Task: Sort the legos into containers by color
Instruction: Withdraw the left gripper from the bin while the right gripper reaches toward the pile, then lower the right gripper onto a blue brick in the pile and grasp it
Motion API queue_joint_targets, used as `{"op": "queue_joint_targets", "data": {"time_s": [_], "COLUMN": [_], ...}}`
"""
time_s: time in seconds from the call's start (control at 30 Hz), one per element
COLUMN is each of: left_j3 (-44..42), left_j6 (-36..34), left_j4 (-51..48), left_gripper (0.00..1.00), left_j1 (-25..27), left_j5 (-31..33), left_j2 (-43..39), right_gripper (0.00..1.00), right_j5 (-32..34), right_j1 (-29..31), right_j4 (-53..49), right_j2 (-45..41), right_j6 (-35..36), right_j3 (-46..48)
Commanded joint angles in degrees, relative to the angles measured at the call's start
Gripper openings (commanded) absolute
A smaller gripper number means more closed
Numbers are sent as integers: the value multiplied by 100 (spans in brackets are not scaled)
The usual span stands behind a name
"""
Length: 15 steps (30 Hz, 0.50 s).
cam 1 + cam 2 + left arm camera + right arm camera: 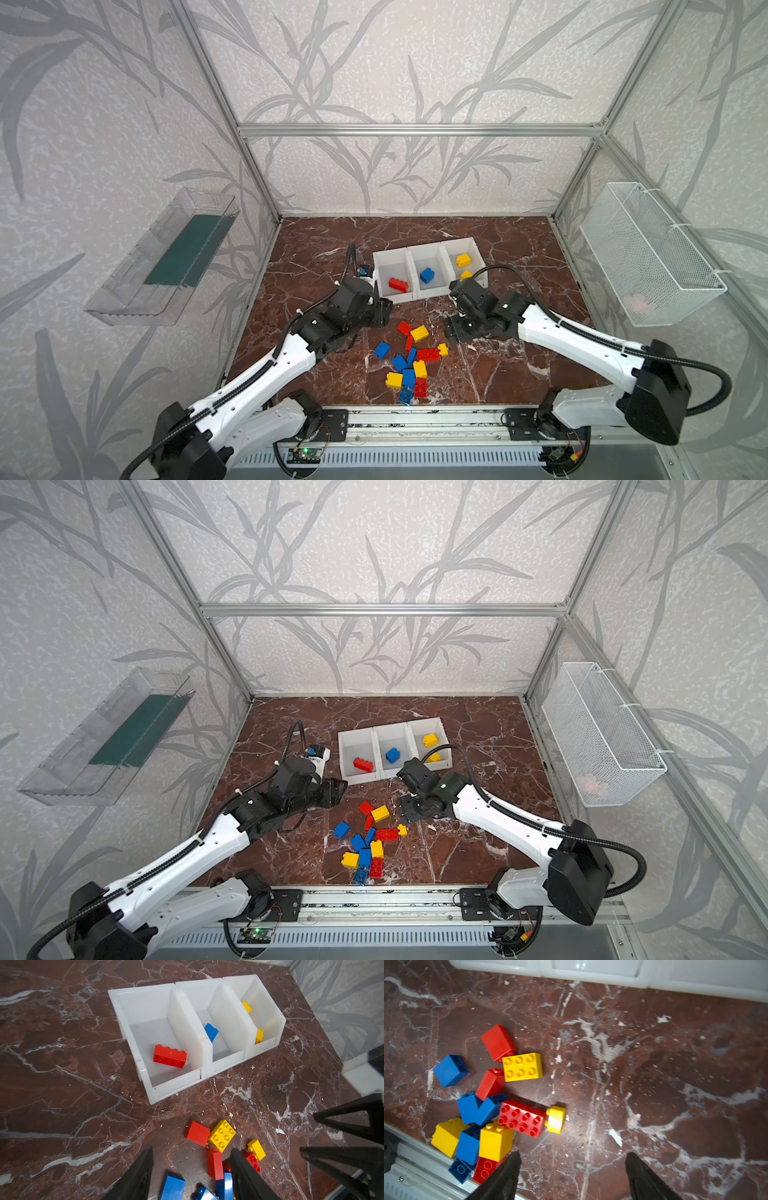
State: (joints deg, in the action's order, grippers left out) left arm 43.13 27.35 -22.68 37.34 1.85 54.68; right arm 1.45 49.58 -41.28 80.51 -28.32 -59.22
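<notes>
A loose pile of red, blue and yellow legos (411, 361) lies on the marble table, toward the front. Behind it stand three white containers in a row. The left one (390, 262) holds a red brick (398, 284), the middle one (428, 254) a blue brick (426, 275), the right one (457, 246) two yellow bricks (463, 260). My left gripper (384, 311) (192, 1149) hovers open at the pile's back left, nothing between its fingers. My right gripper (451, 332) (574, 1152) is open and empty, to the right of the pile near a small yellow brick (555, 1119).
A clear plastic shelf (166, 257) hangs on the left wall and a white wire basket (648, 253) on the right wall. A metal rail (415, 419) runs along the table's front edge, close to the nearest bricks.
</notes>
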Motion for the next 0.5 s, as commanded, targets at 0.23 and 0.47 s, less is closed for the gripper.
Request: {"op": "queue_joint_targets", "data": {"time_s": [0.23,0.47], "left_j3": [-517,-455], "left_j6": [365,276], "left_j4": [-228,-290], "left_gripper": [63,63], "left_j1": [-125,-160], "left_j5": [300,187], "left_j2": [-642,-553], "right_gripper": [76,75], "right_j5": [65,69], "right_j1": [685,742], "right_j4": [206,107], "right_j2": [1613,2176], "right_j6": [-262,-250], "right_j3": [-1057,-1517]}}
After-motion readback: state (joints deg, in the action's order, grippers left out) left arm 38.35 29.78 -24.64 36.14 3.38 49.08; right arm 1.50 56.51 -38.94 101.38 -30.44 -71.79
